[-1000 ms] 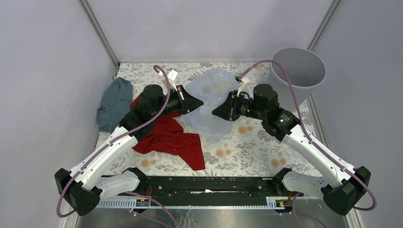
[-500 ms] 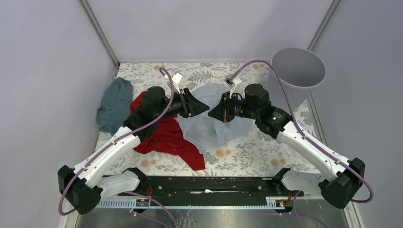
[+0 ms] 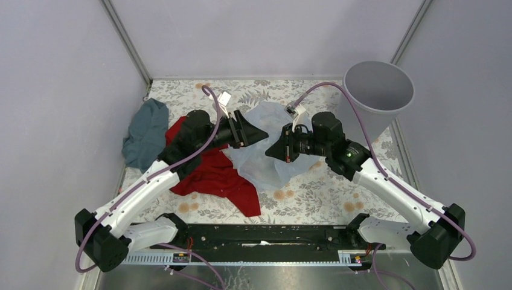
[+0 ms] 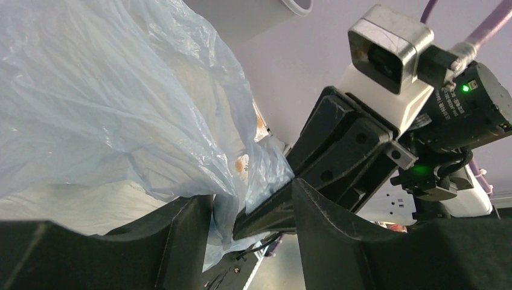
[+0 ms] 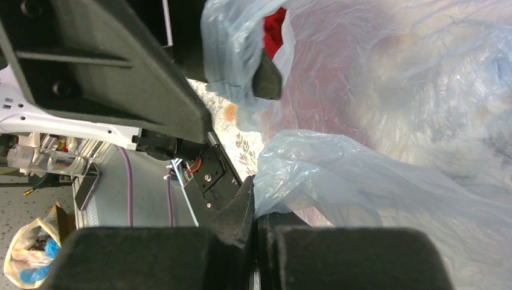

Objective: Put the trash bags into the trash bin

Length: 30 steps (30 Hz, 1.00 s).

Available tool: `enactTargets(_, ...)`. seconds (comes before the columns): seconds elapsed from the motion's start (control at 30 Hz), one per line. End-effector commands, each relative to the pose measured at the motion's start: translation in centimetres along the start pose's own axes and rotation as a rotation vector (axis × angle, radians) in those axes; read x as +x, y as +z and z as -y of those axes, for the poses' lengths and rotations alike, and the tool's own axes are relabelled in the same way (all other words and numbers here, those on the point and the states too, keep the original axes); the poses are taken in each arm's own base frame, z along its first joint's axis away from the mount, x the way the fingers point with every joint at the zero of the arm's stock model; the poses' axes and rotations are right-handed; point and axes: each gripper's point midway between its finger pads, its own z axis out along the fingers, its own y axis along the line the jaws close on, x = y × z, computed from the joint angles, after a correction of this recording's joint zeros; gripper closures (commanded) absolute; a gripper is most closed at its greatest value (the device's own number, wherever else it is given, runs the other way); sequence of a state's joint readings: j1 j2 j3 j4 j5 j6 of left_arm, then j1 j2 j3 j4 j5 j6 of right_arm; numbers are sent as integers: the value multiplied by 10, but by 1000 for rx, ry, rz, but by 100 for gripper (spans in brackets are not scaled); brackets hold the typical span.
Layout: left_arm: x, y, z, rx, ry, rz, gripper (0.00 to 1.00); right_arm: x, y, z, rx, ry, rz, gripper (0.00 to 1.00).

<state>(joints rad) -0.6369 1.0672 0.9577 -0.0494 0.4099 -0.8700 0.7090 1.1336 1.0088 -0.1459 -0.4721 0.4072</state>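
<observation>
The tabletop (image 3: 314, 193) is viewed from high above and behind, with the arm bases (image 3: 151, 232) at 6 o'clock. The left wrist view is aimed toward 3 o'clock from very near, and is largely filled by the trash bags, with the right end effector (image 4: 262, 214) at the right. The right wrist view is aimed toward 9 o'clock and is pressed against the trash bags (image 5: 392, 121). The bags are shared by all three views

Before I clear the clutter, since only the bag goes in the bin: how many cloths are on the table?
2. The teal-grey cloth lies crumpled by the left wall; the red cloth lies right of it, partly beneath the left arm. The trash bag could hide another.
</observation>
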Motion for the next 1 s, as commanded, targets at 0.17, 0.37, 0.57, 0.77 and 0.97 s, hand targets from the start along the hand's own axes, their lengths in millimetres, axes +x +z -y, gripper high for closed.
enactTargets(0.17,-16,17,30,84,15,20,46,-11,-11,-19,-68,-70,52,100)
enactTargets(0.37,-5,20,37,144,21,-26,43,-9,-10,-13,-41,-65,52,100)
enactTargets(0.57,7,26,34,139,6,-57,49,-10,-9,-13,-37,-59,53,100)
enactTargets(0.77,12,31,31,125,0,-65,65,-12,-12,-14,-34,-54,65,100)
enactTargets(0.97,-1,22,26,57,42,15,100,-10,-15,-4,29,-38,67,81)
